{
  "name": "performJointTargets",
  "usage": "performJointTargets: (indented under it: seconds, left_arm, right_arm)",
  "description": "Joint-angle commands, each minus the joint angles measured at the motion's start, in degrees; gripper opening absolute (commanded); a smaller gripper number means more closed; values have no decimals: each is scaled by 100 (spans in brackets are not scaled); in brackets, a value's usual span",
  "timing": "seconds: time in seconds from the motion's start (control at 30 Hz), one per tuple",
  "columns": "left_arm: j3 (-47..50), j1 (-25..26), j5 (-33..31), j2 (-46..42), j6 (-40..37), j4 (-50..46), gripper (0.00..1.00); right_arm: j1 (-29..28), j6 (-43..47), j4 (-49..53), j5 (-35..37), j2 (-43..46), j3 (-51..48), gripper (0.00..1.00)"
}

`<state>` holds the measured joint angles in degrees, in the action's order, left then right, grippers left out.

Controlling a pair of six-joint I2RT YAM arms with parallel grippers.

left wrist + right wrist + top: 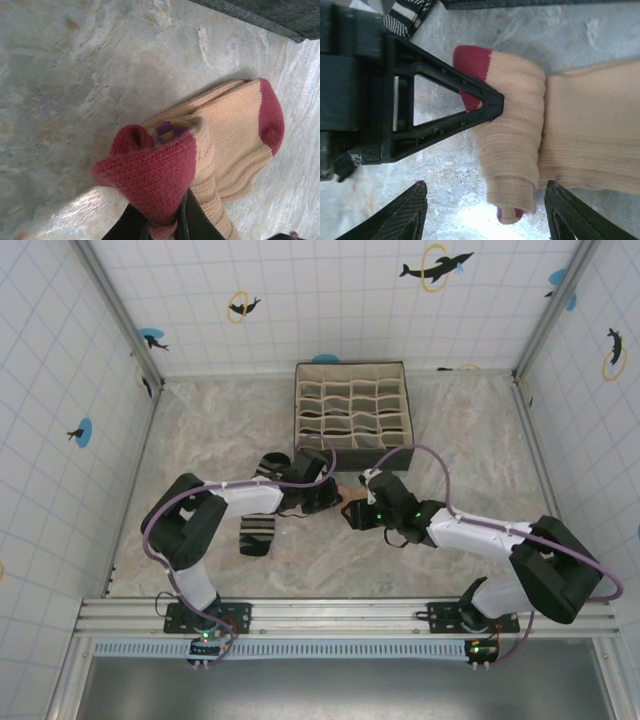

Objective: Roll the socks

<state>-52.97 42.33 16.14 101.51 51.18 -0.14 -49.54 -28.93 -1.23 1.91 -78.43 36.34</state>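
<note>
Right wrist: peach sock [530,125] between right gripper's [485,202] spread jaws, seemingly untouched.

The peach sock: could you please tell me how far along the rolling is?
Done: the peach sock is partly rolled, with a fat roll at its cuff end. In hand: the left gripper is shut on the dark red cuff; the right gripper stands open astride the roll. To do: the toe half lies flat, and the black striped sock looks unrolled.
</note>
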Motion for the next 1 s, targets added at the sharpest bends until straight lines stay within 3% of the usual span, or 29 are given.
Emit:
performJointTargets:
  seconds: [0.0, 0.43, 0.73, 0.97]
  left_arm:
    - [-3, -49, -150, -94, -108, -751, 0]
    - [48, -172, 281, -246, -60, -1029, 0]
    - [138, -173, 414, -281, -7, -1040, 0]
    - [277, -206, 553, -256, 30, -899, 0]
  right_arm:
    - [-514, 817, 730, 1686, -24, 245, 69]
    - [-2267, 1969, 171, 4523, -1428, 752, 69]
    - [-2404, 2120, 0, 4975, -2390, 1167, 67]
    - [-2211, 1861, -130, 4657, -2658, 1104, 44]
